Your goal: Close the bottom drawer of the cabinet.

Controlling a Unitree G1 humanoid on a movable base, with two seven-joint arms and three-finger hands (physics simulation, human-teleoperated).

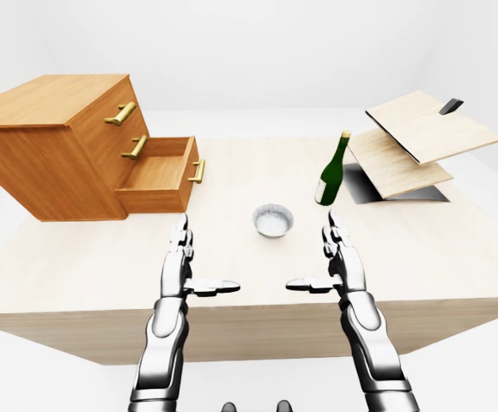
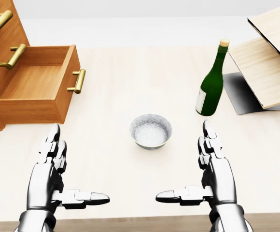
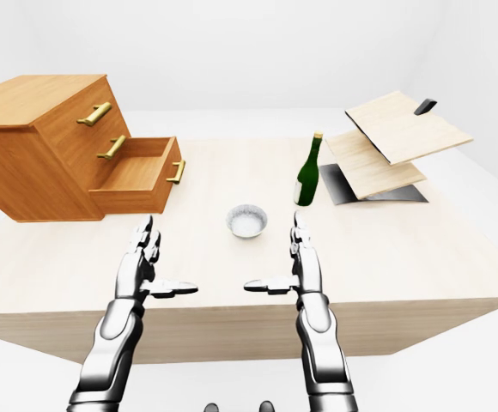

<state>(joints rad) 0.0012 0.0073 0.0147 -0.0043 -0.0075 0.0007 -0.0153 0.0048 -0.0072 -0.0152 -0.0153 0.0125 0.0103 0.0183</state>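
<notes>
- Hands first: my left hand (image 2: 53, 166) and my right hand (image 2: 212, 169) both hover over the near part of the table (image 2: 130, 72), fingers stretched straight, thumbs pointing inward at each other, gripping nothing and touching nothing.
- Between my two hands and a little farther up in the head view sits one small grey bowl (image 2: 151, 130), apart from both.
- Up and just right of my right hand stands one green bottle (image 2: 212, 82), upright, with a pale label low on its side.
- Up and left of my left hand is the bottom drawer (image 2: 38, 84), pulled out of the cabinet (image 1: 47, 142) toward the table's middle, its inside bare and its brass handle (image 2: 77, 81) facing the bowl.
- I count three drawer handles, all brass: one on the open drawer and two on the shut drawers above it.
- The head view cuts the cabinet off at the left edge, showing only its face and the open drawer; the left-eye view shows the whole cabinet, top and side, resting on the table's left end.
- At the table's right end are two pale wooden boards (image 1: 421, 137), one stacked over the other and both tilted, with a dark flat sheet (image 1: 365, 187) under them; the head view shows only their corner.
- The eye views also show the table's near edge, both my forearms, and a small dark piece (image 1: 451, 106) at the top board's far corner, which the head view leaves out.
</notes>
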